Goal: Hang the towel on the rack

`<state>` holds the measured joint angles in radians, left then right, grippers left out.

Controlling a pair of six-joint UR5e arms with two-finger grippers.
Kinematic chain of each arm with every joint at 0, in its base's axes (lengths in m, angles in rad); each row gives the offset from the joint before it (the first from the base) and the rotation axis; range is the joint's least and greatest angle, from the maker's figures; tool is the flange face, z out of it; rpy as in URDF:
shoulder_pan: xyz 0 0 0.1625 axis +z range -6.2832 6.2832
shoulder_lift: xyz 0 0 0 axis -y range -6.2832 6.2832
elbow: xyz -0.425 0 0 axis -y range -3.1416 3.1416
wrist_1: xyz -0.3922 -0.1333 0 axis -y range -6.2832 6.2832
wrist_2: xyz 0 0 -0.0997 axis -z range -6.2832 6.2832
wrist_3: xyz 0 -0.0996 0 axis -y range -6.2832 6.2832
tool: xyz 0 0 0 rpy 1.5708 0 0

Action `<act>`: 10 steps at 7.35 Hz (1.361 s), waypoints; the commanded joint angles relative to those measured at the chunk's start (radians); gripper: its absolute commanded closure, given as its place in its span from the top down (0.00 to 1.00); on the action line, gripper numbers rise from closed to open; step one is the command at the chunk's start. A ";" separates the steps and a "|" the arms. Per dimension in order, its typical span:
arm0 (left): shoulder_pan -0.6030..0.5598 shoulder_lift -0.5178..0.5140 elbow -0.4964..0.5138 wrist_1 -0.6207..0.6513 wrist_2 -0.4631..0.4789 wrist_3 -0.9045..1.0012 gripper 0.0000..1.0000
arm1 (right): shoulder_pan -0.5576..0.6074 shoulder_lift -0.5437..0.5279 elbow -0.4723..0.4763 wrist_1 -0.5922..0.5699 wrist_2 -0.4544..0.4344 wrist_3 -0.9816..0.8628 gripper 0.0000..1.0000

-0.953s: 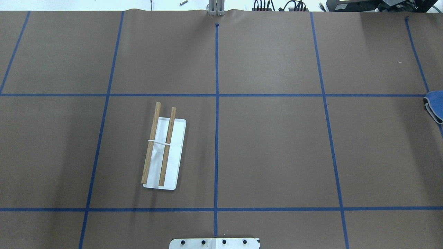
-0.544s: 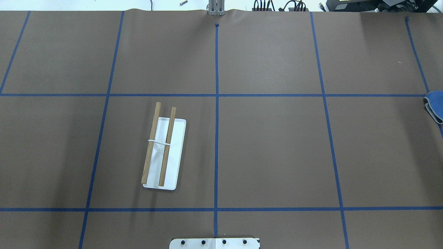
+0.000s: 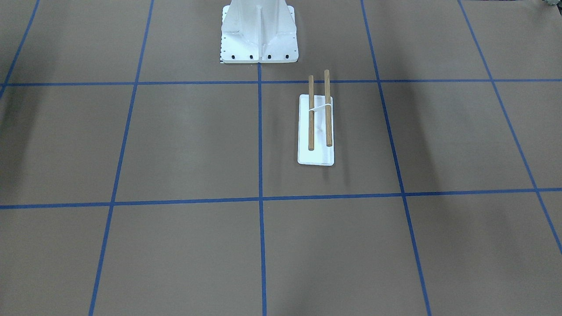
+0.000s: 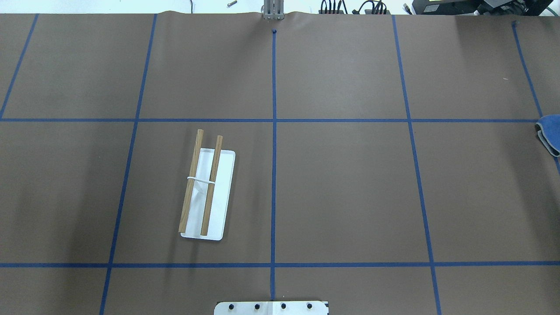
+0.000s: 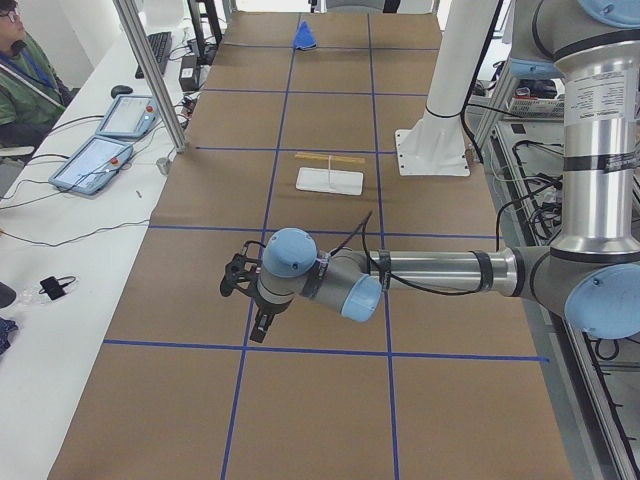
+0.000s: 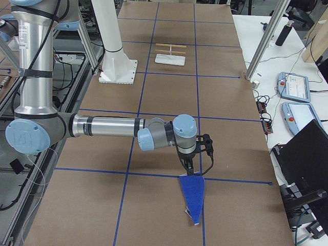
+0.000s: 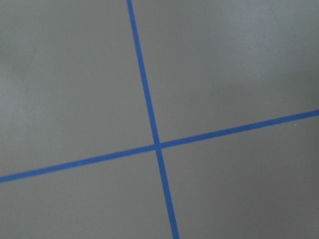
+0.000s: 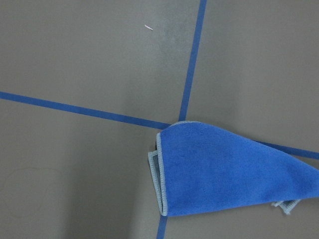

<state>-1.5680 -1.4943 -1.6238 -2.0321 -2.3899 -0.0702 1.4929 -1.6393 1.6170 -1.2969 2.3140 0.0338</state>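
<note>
The royal-blue towel with a light grey stitched edge lies folded on the brown table, across a tape crossing. In the overhead view only its end shows, at the right edge. In the exterior right view the towel tapers up to the tips of my right gripper; I cannot tell if it is open or shut. The rack stands left of centre, with two brown dowels over a white base; it also shows in the front view. My left gripper hovers over bare table, far from the rack; I cannot tell its state.
The white bolted robot pedestal stands at the table's near edge. Blue tape lines grid the brown table. An aluminium post, control tablets and a seated operator are along the far side.
</note>
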 commanded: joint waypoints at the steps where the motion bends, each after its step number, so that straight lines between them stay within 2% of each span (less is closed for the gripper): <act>1: 0.005 -0.009 0.039 -0.095 0.000 0.004 0.98 | -0.092 0.036 -0.073 0.019 -0.004 0.014 1.00; 2: 0.006 -0.009 0.074 -0.168 0.001 -0.003 0.98 | -0.139 0.064 -0.106 0.019 -0.024 0.015 1.00; 6: 0.006 -0.009 0.091 -0.181 0.000 -0.003 0.98 | -0.302 0.072 -0.164 0.021 -0.288 0.005 1.00; 9: 0.006 -0.009 0.091 -0.183 -0.002 -0.003 0.98 | -0.359 0.065 -0.183 0.019 -0.416 -0.014 1.00; 10: 0.006 -0.009 0.091 -0.183 -0.002 -0.003 0.98 | -0.359 0.065 -0.193 0.021 -0.418 -0.031 1.00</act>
<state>-1.5616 -1.5033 -1.5325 -2.2145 -2.3914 -0.0736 1.1447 -1.5734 1.4350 -1.2769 1.9213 0.0209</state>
